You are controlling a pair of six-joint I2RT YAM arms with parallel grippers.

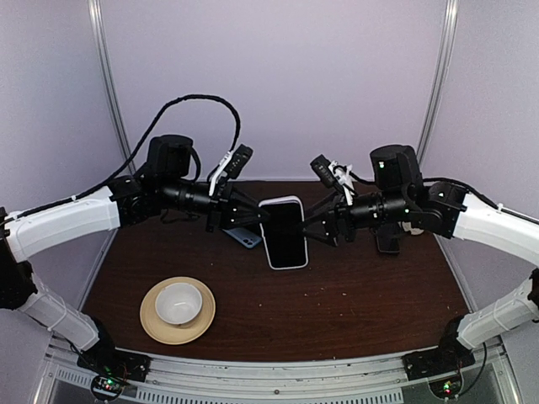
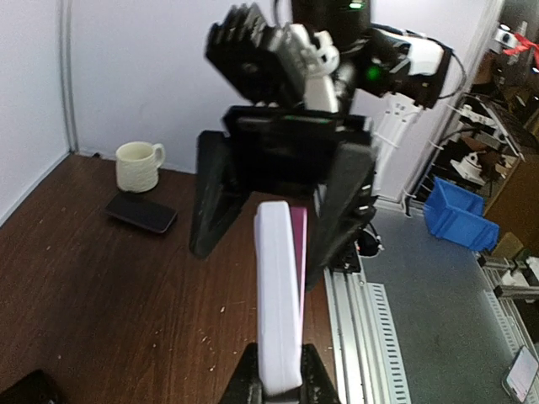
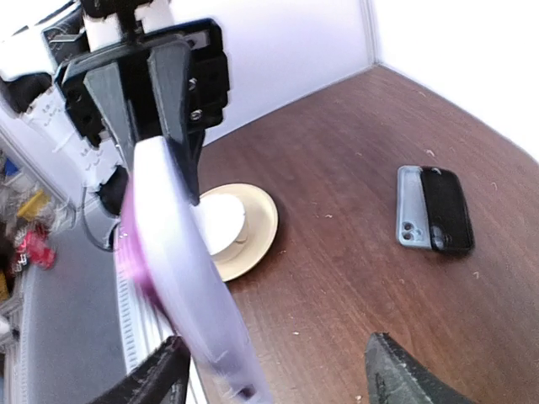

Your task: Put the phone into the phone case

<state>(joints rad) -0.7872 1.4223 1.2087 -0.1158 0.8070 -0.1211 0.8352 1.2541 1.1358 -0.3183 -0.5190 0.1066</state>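
left gripper (image 2: pixel 280 383) is pinched tight on one end of a pale-rimmed phone (image 1: pixel 284 233), holding it in the air. right gripper (image 3: pixel 278 370) stands spread, its fingers either side of that phone's other end; contact unclear. the phone (image 2: pixel 141 213) lies on the table (image 1: pixel 362 295) behind the right gripper, near a mug (image 2: pixel 139 166). the phone case (image 3: pixel 434 220) lies below the left gripper, half hidden from above.

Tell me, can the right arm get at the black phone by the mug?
Probably yes. The right gripper is open, only straddling the light-edged slab that the left gripper clamps. The phone lies flat and uncovered beside the mug, on that arm's side of the table.
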